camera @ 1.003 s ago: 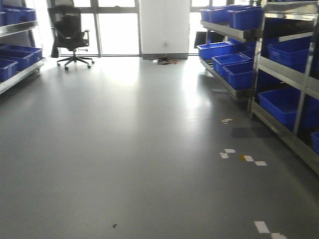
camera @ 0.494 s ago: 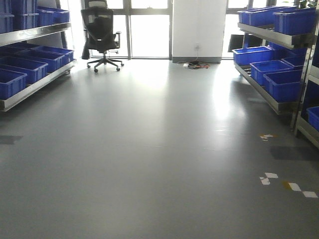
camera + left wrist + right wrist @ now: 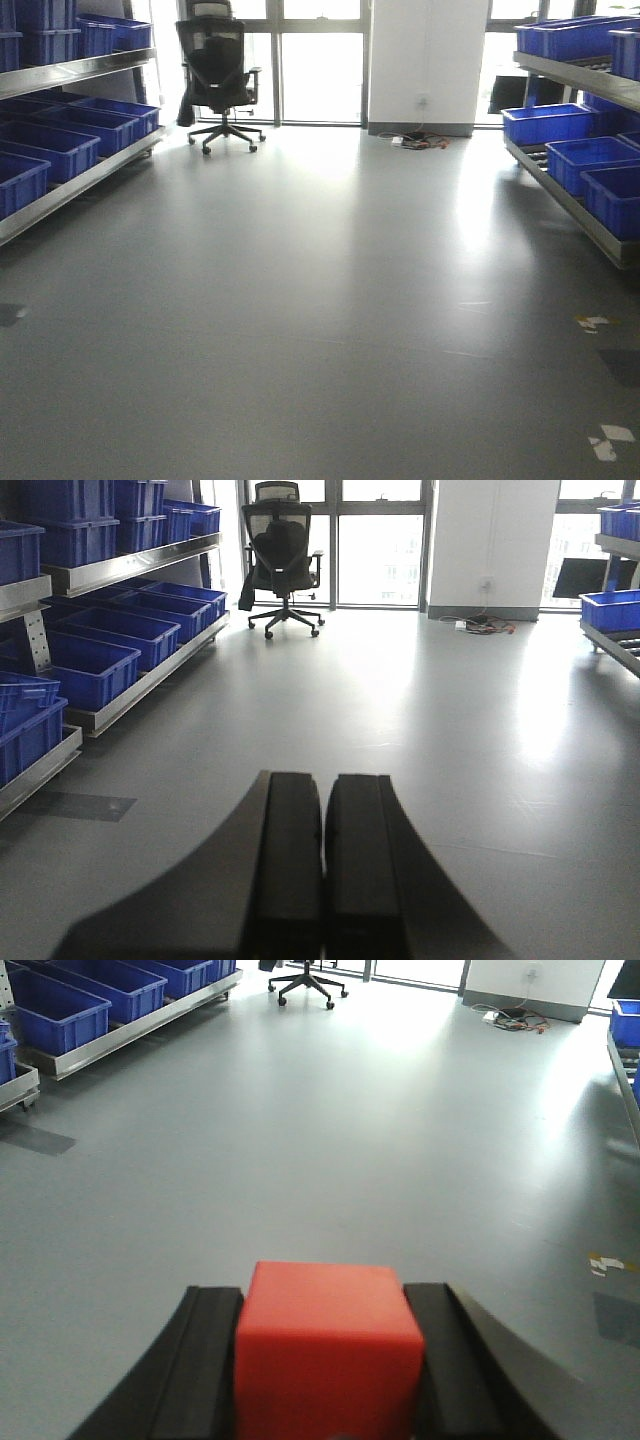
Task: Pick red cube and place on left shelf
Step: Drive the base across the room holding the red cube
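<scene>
While the right gripper (image 3: 325,1380) points out over the grey floor (image 3: 330,1130), its 2 black jaws are clenched on the red cube (image 3: 325,1345), a jaw against each side. The cube sits in that grasp, well apart from the left shelf (image 3: 75,185). The left gripper (image 3: 322,870) carries nothing, its 2 jaws pressed flat together. The shelf runs along the left wall with blue bins (image 3: 45,145) on its tiers. A black office chair (image 3: 222,80) stands by the far windows, and a second rack (image 3: 575,205) of blue bins lines the right side.
</scene>
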`<state>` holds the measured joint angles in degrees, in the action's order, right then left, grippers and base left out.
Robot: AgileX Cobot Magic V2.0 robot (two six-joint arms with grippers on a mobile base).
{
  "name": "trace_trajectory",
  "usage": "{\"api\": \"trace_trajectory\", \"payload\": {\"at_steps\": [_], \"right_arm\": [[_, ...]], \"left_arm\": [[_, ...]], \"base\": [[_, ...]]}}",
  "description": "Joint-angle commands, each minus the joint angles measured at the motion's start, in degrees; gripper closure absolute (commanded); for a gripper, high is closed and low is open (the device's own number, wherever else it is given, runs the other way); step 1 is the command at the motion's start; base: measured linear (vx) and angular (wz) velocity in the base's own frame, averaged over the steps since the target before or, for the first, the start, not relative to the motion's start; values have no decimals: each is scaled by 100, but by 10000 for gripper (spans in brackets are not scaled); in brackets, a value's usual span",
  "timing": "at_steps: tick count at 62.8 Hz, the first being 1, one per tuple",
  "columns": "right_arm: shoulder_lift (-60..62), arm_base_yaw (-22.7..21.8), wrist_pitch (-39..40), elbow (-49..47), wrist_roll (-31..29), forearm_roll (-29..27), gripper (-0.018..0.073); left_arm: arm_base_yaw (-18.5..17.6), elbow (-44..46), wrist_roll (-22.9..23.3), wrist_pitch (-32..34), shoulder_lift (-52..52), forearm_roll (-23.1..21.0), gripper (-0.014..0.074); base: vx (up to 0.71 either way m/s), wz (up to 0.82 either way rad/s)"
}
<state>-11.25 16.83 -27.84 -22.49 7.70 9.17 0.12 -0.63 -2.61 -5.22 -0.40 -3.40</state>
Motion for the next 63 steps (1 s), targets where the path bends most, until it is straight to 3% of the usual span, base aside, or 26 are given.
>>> {"api": "trace_trajectory", "payload": {"at_steps": [1,63], "right_arm": [[-53,-14,510,-157,-65,89,408],[-53,-14,511,-157,-65,89,408]], "left_arm": [[-6,-136,32,446,-74,-40,506],[-6,-136,32,446,-74,-40,506]], "base": [[63,13],[64,37]]}}
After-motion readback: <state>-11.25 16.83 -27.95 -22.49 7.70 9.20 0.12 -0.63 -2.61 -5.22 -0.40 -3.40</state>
